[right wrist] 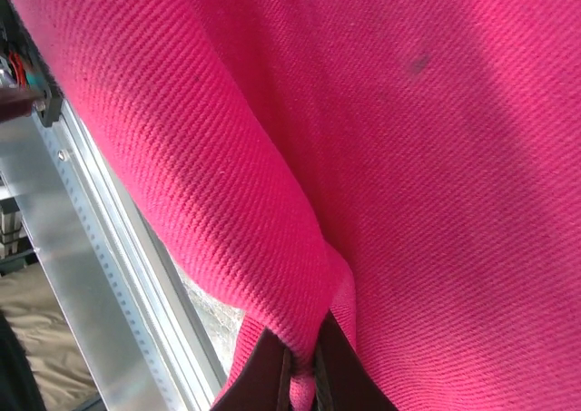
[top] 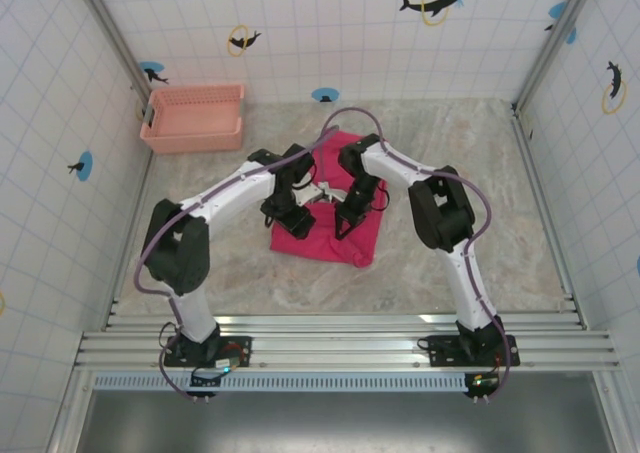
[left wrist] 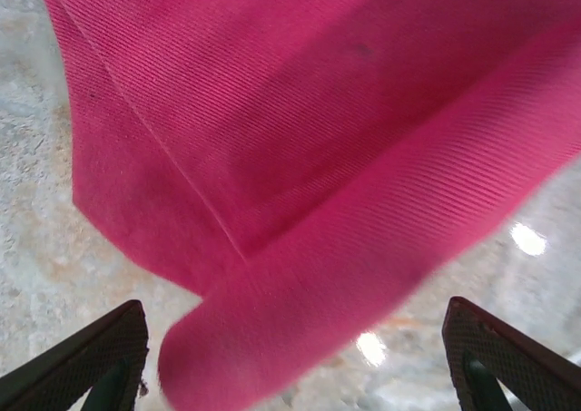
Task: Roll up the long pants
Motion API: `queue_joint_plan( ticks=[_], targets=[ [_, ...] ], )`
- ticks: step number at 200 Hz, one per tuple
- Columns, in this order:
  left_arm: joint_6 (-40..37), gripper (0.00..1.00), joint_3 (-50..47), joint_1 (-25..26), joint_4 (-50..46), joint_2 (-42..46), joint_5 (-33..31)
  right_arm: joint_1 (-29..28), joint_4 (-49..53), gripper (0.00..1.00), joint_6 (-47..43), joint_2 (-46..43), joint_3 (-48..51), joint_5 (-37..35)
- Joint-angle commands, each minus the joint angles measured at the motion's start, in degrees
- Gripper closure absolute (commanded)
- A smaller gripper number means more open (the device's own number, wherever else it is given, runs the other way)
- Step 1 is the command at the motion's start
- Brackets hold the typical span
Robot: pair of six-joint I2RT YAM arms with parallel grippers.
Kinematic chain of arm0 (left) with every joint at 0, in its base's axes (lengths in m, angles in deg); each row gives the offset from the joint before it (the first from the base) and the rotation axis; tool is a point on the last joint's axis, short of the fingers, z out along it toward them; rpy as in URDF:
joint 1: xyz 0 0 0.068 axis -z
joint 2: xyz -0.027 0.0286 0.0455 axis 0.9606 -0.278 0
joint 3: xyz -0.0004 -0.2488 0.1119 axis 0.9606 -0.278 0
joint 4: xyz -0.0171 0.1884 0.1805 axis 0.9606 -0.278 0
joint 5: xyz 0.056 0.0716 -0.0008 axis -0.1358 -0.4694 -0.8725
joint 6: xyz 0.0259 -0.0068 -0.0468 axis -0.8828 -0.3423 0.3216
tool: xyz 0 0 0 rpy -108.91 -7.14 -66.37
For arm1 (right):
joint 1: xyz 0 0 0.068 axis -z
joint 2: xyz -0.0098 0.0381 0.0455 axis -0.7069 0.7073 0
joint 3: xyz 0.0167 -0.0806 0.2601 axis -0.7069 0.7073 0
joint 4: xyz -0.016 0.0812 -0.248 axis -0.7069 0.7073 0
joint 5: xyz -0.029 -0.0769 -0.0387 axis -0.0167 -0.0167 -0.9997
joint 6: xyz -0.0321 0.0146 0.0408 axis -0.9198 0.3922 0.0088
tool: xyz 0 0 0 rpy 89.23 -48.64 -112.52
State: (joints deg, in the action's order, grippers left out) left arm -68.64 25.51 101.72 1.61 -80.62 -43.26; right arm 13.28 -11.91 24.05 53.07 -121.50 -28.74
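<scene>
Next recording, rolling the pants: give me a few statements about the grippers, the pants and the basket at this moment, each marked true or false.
1. The right gripper is shut on a fold of the pants. True.
2. The left gripper is clamped shut on the pants. False: its fingers stand wide apart, with the rolled edge of the cloth lying between them.
3. The basket sits on top of the pants. False: it stands at the far left of the table, apart from the pants.
4. The pants lie near the middle of the table. True.
</scene>
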Motion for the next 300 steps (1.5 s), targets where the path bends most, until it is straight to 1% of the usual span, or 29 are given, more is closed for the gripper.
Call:
queue_joint_plan(
  ticks=[1, 34, 46, 55, 60, 73, 86, 105, 109, 119, 134, 146, 155, 164, 171, 178, 185, 192, 202, 215, 230, 239, 256, 273, 281, 292, 300],
  targets=[
    [3.19, 0.14, 3.37, -0.19, 2.3, -5.48, -4.68, 1.28, -0.04, 0.92, -0.18, -0.89, 0.56, 0.7],
    [5.99, 0.14, 9.47, -0.12, 1.25, -12.26, -8.47, 2.03, -0.14, 0.9, 0.13, -1.27, 0.84, 0.71],
    [6.95, 0.13, 12.46, -0.13, -0.54, -15.07, -10.08, 2.06, -0.27, 0.83, 0.59, -1.3, 0.84, -0.99],
    [7.24, 0.13, 14.28, -0.09, -1.74, -16.91, -10.28, 2.18, -0.46, 0.8, 0.46, -1.22, 0.82, -2.07],
    [7.5, 0.13, 15.18, -0.13, -2.39, -17.68, -10.57, 2.42, -0.65, 0.78, 0.53, -3.21, 0.91, -2.92],
    [7.67, 0.12, 15.59, -0.09, -2.59, -18.66, -10.65, 2.69, -2.36, 0.72, 1.22, -6.16, 1.73, -6.72],
    [8.04, 0.12, 14.8, -0.17, -2.08, -18.72, -10.86, 3.09, -5.24, 0.63, 2.21, -10.97, 4.24, -13.2],
    [8.43, 0.11, 13.02, -0.22, -1.06, -18.08, -10.86, 3.79, -11.12, 0.59, 3.34, -18.96, 9.9, -20.61],
    [8.41, 0.11, 12.6, -0.12, -0.8, -17.96, -10.68, 3.84, -12.18, 0.57, 3.32, -20.67, 11.23, -23.75],
    [8.69, 0.11, 11.8, -0.23, -0.53, -17.65, -10.36, 3.75, -14.26, 0.55, 3.28, -24.7, 14.37, -28.22],
    [8.94, 0.11, 10.96, -0.17, -0.13, -17.23, -10.25, 3.62, -15.61, 0.55, 2.59, -29.55, 18.09, -29.51],
    [9.29, 0.1, 10.52, -0.18, -0.16, -16.87, -10.19, 2.26, -17.29, 0.55, 1.66, -33.88, 21.79, -28.68],
    [9.21, 0.1, 10.32, -0.15, -0.11, -16.54, -10.09, 0.29, -18.89, 0.55, 1.66, -37.1, 24.5, -30.91],
    [9.2, 0.1, 10.31, -0.24, -0.28, -16.32, -10.04, -2.6, -19.73, 0.53, 0.4, -39.97, 27.1, -30.6],
    [8.94, 0.09, 10.44, -0.22, -0.45, -16.23, -10.17, -5.19, -20.75, 0.53, 0.16, -42.08, 29.04, -32.22],
    [8.8, 0.09, 10.76, -0.2, -0.74, -16.22, -10.25, -8.07, -21.73, 0.49, -0.42, -43.81, 31.35, -32.68],
    [8.69, 0.09, 11.05, -0.21, -1.08, -16.29, -10.35, -10.8, -22.91, 0.47, -0.71, -45.07, 33.54, -32.91],
    [8.39, 0.09, 11.42, -0.18, -1.28, -16.44, -10.27, -13.18, -24.0, 0.47, -0.19, -45.6, 35.28, -34.32],
    [8.18, 0.08, 11.95, -0.17, -1.74, -16.71, -10.36, -16.4, -25.44, 0.46, -0.35, -45.52, 37.48, -33.77],
    [8.07, 0.08, 12.33, -0.19, -2.11, -16.92, -10.34, -20.91, -28.09, 0.46, -0.7, -44.69, 39.87, -36.92],
    [7.92, 0.08, 12.42, -0.2, -2.26, -16.83, -10.26, -23.71, -31.95, 0.46, -1.24, -43.56, 42.46, -38.35],
    [7.81, 0.08, 12.59, -0.17, -2.38, -16.75, -10.57, -23.89, -33.59, 0.46, -1.88, -42.37, 43.31, -36.84],
    [7.57, 0.07, 12.56, -0.2, -2.65, -16.44, -10.57, -23.24, -35.16, 0.46, -2.92, -38.84, 43.56, -36.98],
    [7.17, 0.07, 12.34, -0.24, -3.04, -16.3, -10.68, -22.12, -38.47, 0.46, -2.22, -36.89, 44.19, -39.05],
    [7.09, 0.07, 12.25, -0.25, -3.24, -16.22, -10.94, -22.11, -39.5, 0.46, -2.35, -35.56, 43.92, -41.94],
    [6.83, 0.07, 11.77, -0.18, -3.18, -16.04, -10.9, -21.83, -40.7, 0.46, -3.78, -33.76, 44.0, -43.29],
    [6.74, 0.07, 11.36, -0.19, -3.04, -15.79, -10.88, -21.7, -42.22, 0.46, -3.68, -32.54, 44.1, -46.05]
  ],
)
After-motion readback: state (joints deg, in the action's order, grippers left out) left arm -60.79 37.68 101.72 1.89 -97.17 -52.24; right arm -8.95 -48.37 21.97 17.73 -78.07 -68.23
